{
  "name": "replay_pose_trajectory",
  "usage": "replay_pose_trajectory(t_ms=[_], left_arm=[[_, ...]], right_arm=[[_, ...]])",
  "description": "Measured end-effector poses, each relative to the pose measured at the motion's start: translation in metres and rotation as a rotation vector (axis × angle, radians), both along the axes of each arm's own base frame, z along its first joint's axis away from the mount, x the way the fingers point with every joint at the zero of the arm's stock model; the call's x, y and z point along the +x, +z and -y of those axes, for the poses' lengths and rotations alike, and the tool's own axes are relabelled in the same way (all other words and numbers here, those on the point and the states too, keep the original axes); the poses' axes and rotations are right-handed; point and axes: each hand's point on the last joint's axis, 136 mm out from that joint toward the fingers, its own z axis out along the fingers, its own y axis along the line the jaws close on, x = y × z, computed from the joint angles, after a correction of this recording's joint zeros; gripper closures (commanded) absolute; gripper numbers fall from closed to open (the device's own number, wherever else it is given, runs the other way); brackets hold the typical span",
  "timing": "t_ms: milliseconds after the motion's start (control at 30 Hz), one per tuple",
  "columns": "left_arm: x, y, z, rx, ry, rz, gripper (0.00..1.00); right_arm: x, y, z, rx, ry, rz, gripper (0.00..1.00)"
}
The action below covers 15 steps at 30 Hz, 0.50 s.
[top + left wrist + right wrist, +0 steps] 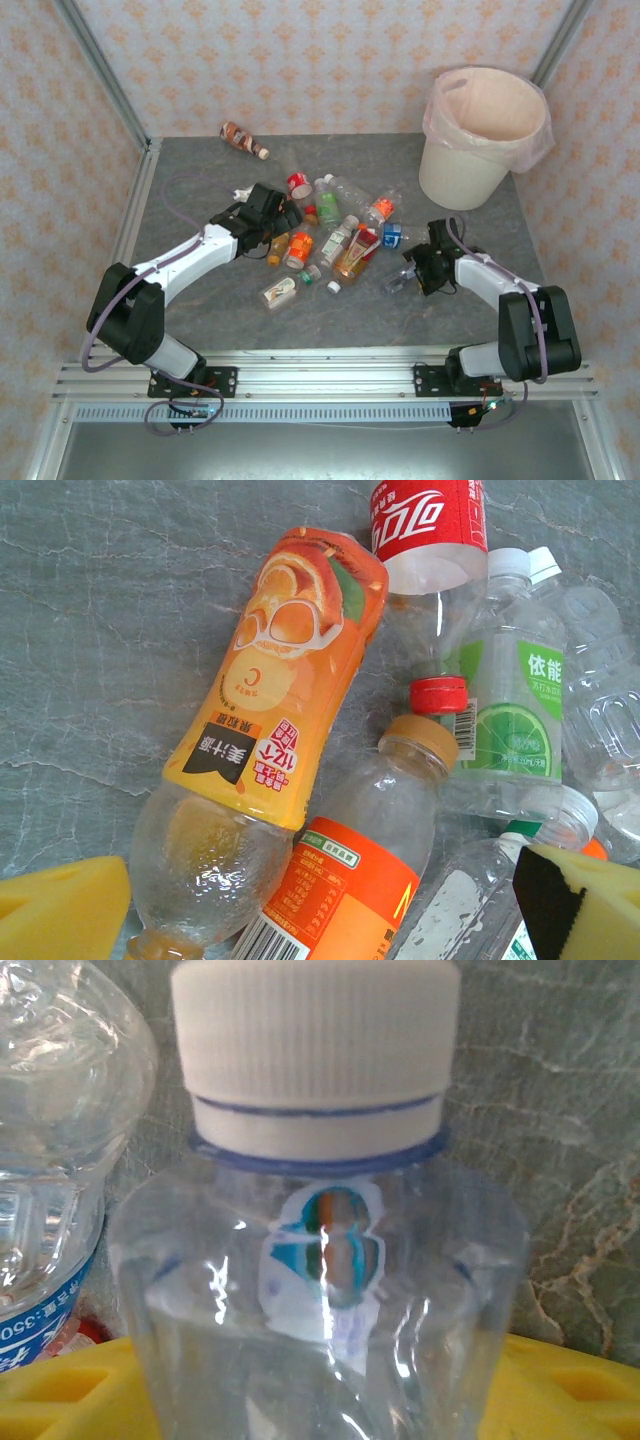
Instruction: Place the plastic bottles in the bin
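A grey table is shown from above, with about a dozen plastic bottles scattered across its middle and one brown bottle lying apart at the back edge. The bin, lined in pink, stands at the far right. No bottle is seen inside it, so the task is judged barely begun. The left gripper is spread wide over an orange juice bottle, gripping nothing. The right gripper is closing on a clear white-capped bottle, low near the table and well apart from the bin.
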Motion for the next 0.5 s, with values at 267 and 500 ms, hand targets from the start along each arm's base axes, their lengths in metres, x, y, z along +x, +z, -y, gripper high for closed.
replay_pose_trajectory(t_ms=[267,500], left_arm=[[0.0000,0.0000,0.0000,0.000,0.000,0.000,0.00],[0.0001,0.0001,0.0000,-0.003,0.004,0.000,0.00]], right_arm=[[-0.0056,-0.0021,0.0025,-0.006,0.000,0.033,0.40],[-0.0081,-0.0009,0.0027,-0.031,0.063,0.053,0.49]])
